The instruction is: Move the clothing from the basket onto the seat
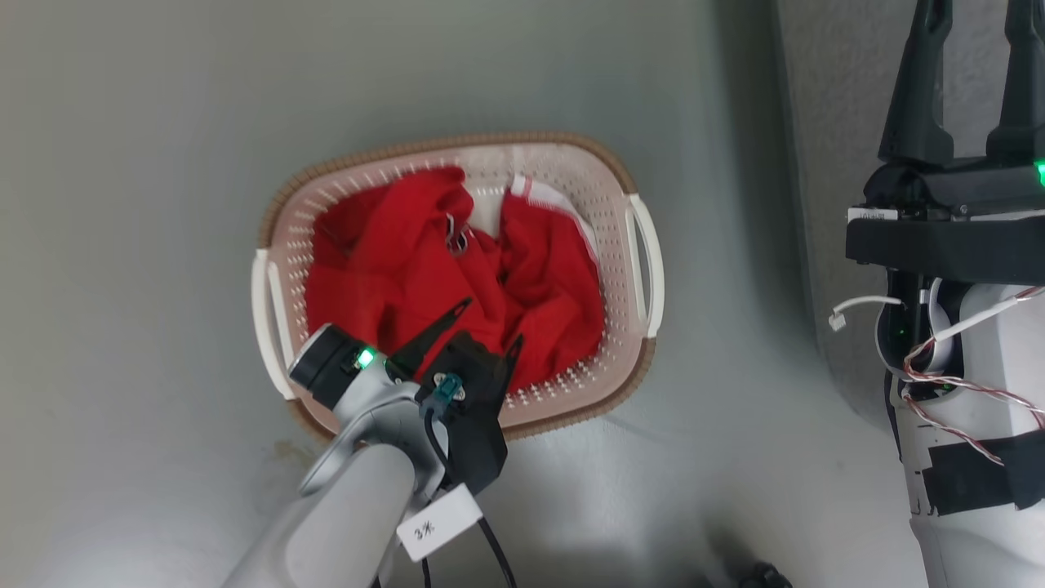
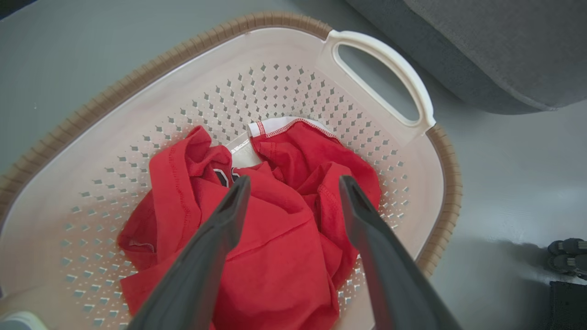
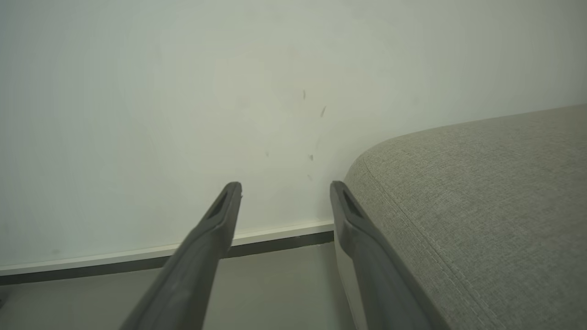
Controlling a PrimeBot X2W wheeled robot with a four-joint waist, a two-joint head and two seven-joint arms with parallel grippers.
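Observation:
Crumpled red clothing [image 1: 457,278] with white trim fills the cream basket [image 1: 633,343] on the grey floor. My left gripper [image 1: 494,325] hangs open over the basket's near side, fingers spread above the red fabric and holding nothing. In the left wrist view that gripper [image 2: 293,183] points down at the clothing [image 2: 275,229] inside the basket [image 2: 137,101], and the grey seat [image 2: 495,46] shows at the upper right. My right gripper [image 1: 976,49] stands open at the upper right, beside the seat [image 1: 833,122]. Its wrist view has the gripper [image 3: 285,189] open by the seat's rounded edge [image 3: 481,206].
A pale wall [image 3: 183,91] with a dark skirting strip [image 3: 266,245] stands beyond the seat. A small dark wheeled part [image 2: 566,256] sits on the floor to the right of the basket. Bare grey floor [image 1: 122,245] surrounds the basket.

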